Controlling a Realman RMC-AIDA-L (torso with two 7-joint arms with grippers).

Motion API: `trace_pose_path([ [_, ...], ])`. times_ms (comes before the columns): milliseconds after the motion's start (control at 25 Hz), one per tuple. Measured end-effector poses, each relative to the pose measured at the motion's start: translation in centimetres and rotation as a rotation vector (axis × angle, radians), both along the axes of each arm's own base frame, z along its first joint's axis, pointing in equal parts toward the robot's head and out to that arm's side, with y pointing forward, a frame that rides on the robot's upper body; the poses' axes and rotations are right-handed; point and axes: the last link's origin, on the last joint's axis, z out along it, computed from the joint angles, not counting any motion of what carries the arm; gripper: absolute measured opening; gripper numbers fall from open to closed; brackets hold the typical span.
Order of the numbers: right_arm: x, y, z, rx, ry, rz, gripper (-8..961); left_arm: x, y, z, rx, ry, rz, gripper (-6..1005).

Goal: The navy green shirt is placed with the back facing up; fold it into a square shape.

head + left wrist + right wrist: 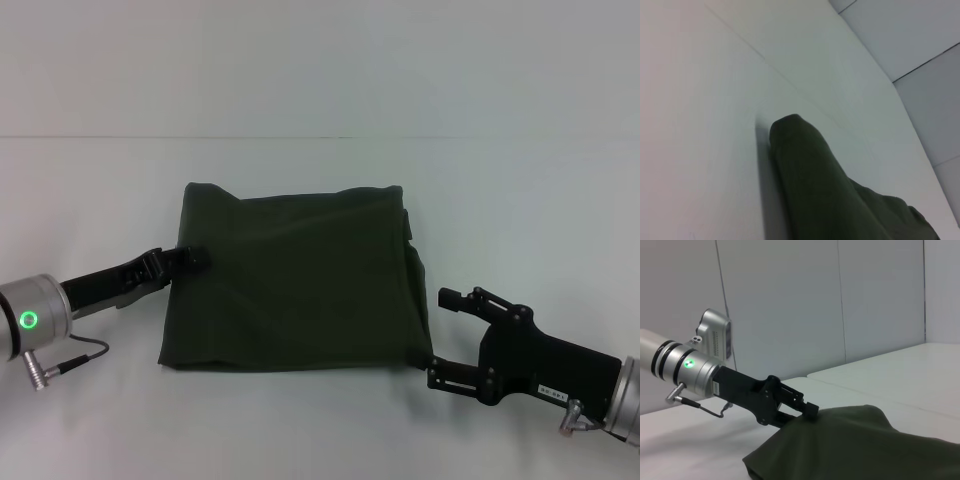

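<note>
Shirt (295, 285), dark olive green, is seen lying on the white table (320, 430) folded into a rough rectangle, plain side up. The left gripper (196, 257) is placed at the shirt's left edge, fingers pressed onto the cloth there. The right gripper (440, 336) is held just beside the near right corner, fingers spread apart, nothing pinched.

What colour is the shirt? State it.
Plain dark olive green, no pattern showing; the shirt shows best in the head view.
</note>
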Motion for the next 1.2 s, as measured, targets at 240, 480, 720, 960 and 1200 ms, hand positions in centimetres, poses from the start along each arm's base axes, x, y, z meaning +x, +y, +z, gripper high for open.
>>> trace_pose_path([
  [240, -0.1, 0.2, 0.3, 0.024, 0.006, 0.003, 918, 0.3, 0.1, 1.3, 0.020, 0.062, -0.124, 430],
  [480, -0.6, 0.5, 1.1, 0.087, 0.030, 0.051, 918, 1.7, -0.4, 3.5, 0.070, 0.159, -0.384, 641],
  [720, -0.3, 0.0, 0.9, 0.094, 0.023, 0.055, 918, 2.5, -4.1, 3.2, 0.125, 0.250, -0.751, 841],
  [960, 0.5, -1.3, -0.2, 0.066, 0.028, 0.016, 915, 1.3, -7.4, 1.8, 0.168, 0.316, -0.834, 880],
  [1200, 2.0, -2.5, -1.5, 0.051, -0.021, -0.054, 915, -0.2, -9.9, 0.1, 0.111, 0.292, -0.795, 883],
])
